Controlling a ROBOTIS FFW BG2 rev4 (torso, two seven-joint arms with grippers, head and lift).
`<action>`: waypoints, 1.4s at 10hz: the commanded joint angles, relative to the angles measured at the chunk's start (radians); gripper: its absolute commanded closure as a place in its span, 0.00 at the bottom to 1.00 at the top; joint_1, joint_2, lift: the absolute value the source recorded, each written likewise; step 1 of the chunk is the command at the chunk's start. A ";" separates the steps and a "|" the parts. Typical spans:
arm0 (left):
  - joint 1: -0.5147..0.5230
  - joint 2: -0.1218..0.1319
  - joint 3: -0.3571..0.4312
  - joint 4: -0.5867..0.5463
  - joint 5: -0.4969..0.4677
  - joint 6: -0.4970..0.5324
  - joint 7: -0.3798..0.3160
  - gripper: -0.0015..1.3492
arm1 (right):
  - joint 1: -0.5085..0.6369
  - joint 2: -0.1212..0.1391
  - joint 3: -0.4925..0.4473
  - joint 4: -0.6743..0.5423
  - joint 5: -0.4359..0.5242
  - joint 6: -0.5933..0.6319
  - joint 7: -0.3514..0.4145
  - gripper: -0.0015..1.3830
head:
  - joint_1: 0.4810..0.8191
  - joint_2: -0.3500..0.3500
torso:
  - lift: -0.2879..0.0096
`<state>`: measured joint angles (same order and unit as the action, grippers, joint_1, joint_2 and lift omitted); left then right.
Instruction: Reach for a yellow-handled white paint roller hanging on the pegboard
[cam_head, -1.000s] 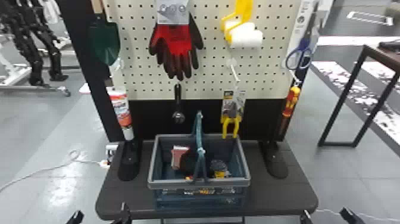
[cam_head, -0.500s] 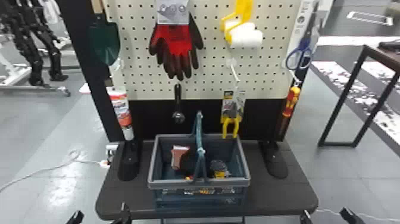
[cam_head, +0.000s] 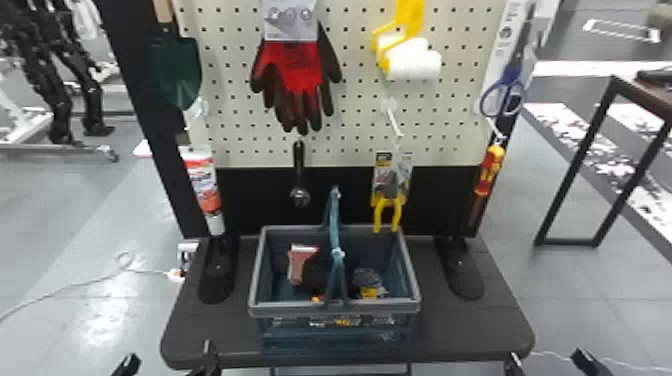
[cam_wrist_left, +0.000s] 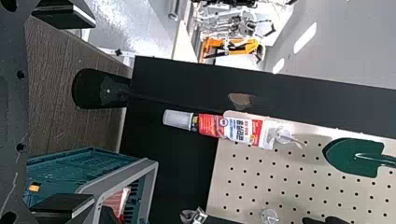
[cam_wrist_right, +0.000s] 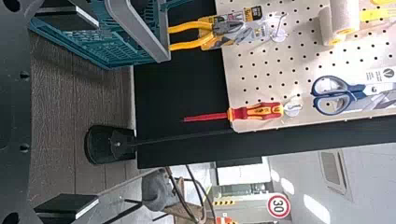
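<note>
The paint roller, white with a yellow frame and handle, hangs at the upper right of the pegboard in the head view; its white sleeve also shows in the right wrist view. My left gripper is low at the front left, at the table edge, its fingers wide apart. At the front right, my right gripper stands open too, well below the roller. In the wrist views the left gripper and the right gripper hold nothing between their fingers.
A basket with several items and a raised handle stands mid-table. Around the roller hang gloves, scissors, pliers, a screwdriver, wrench, trowel and tube.
</note>
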<state>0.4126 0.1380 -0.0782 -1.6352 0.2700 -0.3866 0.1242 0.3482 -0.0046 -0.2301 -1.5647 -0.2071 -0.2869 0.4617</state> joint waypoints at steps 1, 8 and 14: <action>0.000 0.000 0.000 0.000 0.000 0.000 0.000 0.00 | 0.000 0.005 0.000 0.000 0.000 0.000 0.000 0.00 | 0.20 0.50 | 0.63; 0.000 0.000 0.000 0.000 0.000 0.000 0.000 0.00 | 0.000 0.005 0.000 0.000 0.000 0.000 0.000 0.00 | 0.20 0.50 | 0.63; 0.000 0.000 0.000 0.000 0.000 0.000 0.000 0.00 | 0.000 0.005 0.000 0.000 0.000 0.000 0.000 0.00 | 0.20 0.50 | 0.63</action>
<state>0.4126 0.1380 -0.0782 -1.6352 0.2700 -0.3866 0.1242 0.3482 -0.0046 -0.2301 -1.5647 -0.2071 -0.2869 0.4617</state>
